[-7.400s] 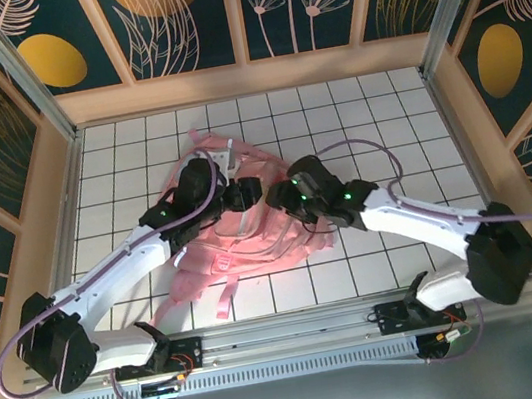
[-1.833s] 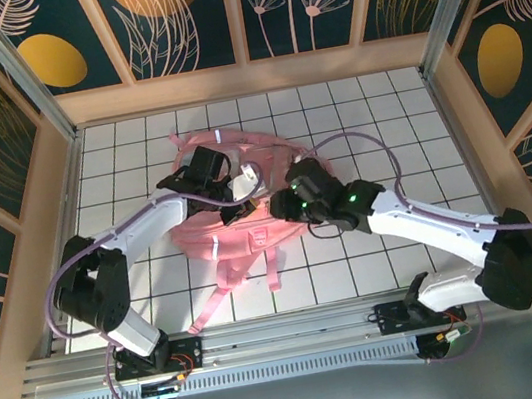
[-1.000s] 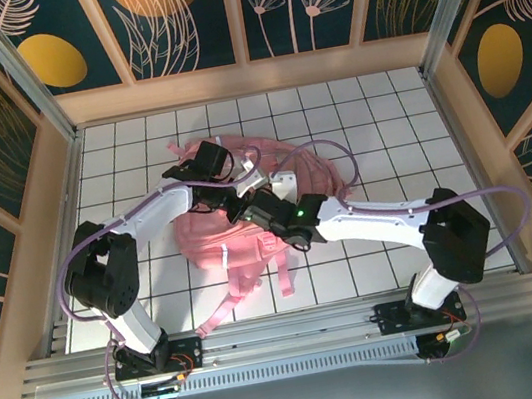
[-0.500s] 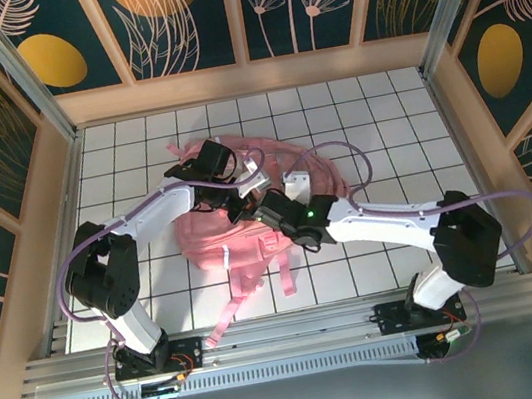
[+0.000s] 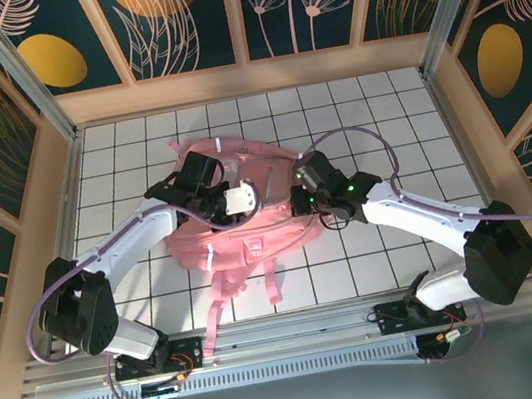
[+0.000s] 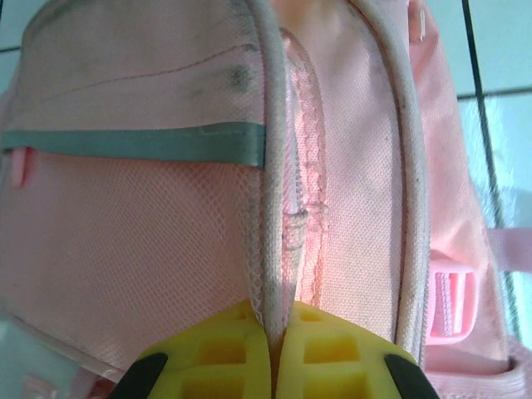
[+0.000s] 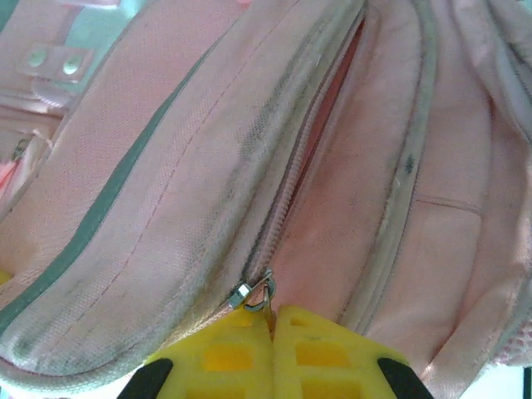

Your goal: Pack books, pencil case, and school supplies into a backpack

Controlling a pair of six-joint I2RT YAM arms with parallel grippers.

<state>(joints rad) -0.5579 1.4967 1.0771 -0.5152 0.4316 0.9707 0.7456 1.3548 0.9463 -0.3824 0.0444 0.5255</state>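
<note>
The pink backpack (image 5: 261,233) lies mid-table, straps trailing toward the near edge. My left gripper (image 5: 238,201) rests on its top left part. In the left wrist view its yellow fingers (image 6: 224,353) are shut on a pale piped seam (image 6: 268,249) of the backpack (image 6: 141,241), below a grey reflective strip (image 6: 133,143). My right gripper (image 5: 298,201) is at the bag's right side. In the right wrist view it (image 7: 272,314) is shut on the metal zip pull (image 7: 268,293) of a partly open zip (image 7: 312,141). The books, pencil case and school supplies are out of view.
The white gridded table (image 5: 385,120) is boxed in by wooden frame walls (image 5: 247,79). Two pink straps (image 5: 214,307) reach toward the metal rail (image 5: 287,330) at the near edge. A purple cable (image 5: 359,144) loops above the right arm.
The right arm has drawn back to the right and its gripper has closed on the zip pull. The backpack has shifted with it; the left gripper has closed on the seam.
</note>
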